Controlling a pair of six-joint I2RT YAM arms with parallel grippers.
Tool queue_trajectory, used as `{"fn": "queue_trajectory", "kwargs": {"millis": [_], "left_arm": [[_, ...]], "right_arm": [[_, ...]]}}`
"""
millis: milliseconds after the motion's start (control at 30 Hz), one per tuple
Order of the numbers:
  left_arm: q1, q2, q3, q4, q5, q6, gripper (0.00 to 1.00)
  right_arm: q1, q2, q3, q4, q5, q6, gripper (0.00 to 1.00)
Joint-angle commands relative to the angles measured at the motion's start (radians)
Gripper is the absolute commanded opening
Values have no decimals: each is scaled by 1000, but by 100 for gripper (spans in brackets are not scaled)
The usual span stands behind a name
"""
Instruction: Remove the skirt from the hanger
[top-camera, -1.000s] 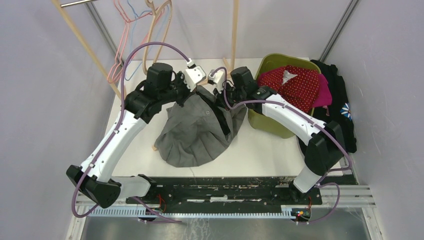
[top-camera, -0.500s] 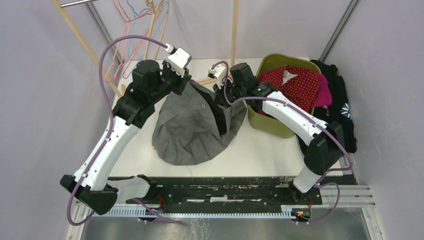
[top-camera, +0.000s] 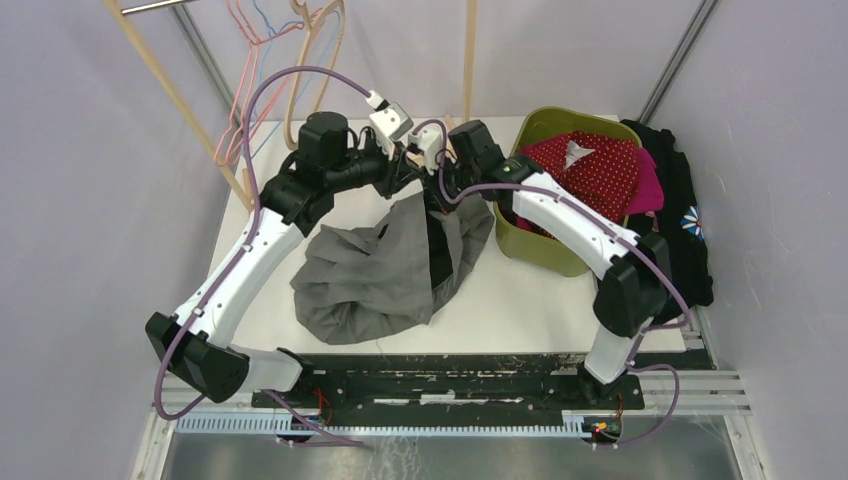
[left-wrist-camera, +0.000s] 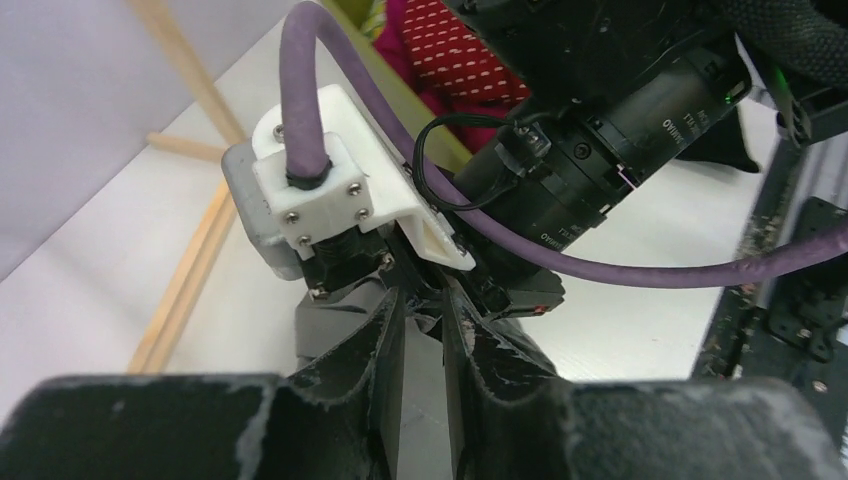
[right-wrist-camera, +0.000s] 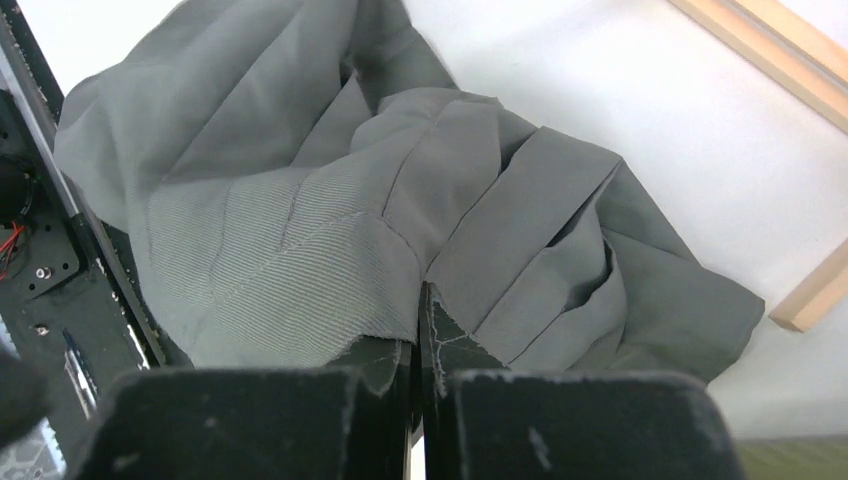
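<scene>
The arms' bases sat at the near edge of the white table (top-camera: 520, 300). The gray skirt (top-camera: 370, 275) lay just beyond them, mostly heaped on the table, with its far end lifted. The right gripper (right-wrist-camera: 418, 320) stood over that far end, its jaws pressed together on a fold of the skirt's edge, and the cloth spilled away below it in pleats. The left gripper (left-wrist-camera: 425, 300) reached in from the skirt's left, above the raised end. Its fingers (left-wrist-camera: 385, 350) were almost together, with gray showing in the thin slit between them; whether they pinched any cloth could not be told. Its tips were just short of the right arm's white camera block (left-wrist-camera: 320, 170) and purple cable (left-wrist-camera: 600, 265).

Just beside the skirt on the right stood a green bin (top-camera: 530, 245) holding a red dotted cloth (top-camera: 590, 165), with a black garment (top-camera: 680, 230) draped further right. Behind the skirt rose a wooden rack (top-camera: 468, 60), and bare hangers (top-camera: 296, 80) hung high to the skirt's far left. Pale walls (top-camera: 80, 150) closed in the table on both sides of the skirt.
</scene>
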Motion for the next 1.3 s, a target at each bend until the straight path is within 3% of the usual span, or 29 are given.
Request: {"fn": "queue_trajectory", "kwargs": {"millis": [0, 200, 400, 633, 833, 1133, 1267], "left_arm": [[-26, -1, 18, -45, 41, -14, 27], [-27, -6, 3, -82, -150, 54, 25], [-24, 34, -13, -98, -315, 93, 25], [-25, 61, -7, -100, -307, 96, 24], [-24, 52, -38, -104, -316, 105, 24], [-21, 3, -164, -67, -348, 123, 24], [-20, 20, -209, -25, -281, 79, 24]], "right_arm": [[5, 96, 252, 27, -54, 25, 1], [10, 6, 266, -37, -64, -17, 1], [8, -118, 341, -143, 85, -157, 1], [-8, -138, 590, -195, 211, -269, 1], [-23, -200, 592, -89, 276, -313, 1], [-59, -163, 657, -23, 412, -380, 1], [-88, -153, 690, -3, 424, -385, 1]]}}
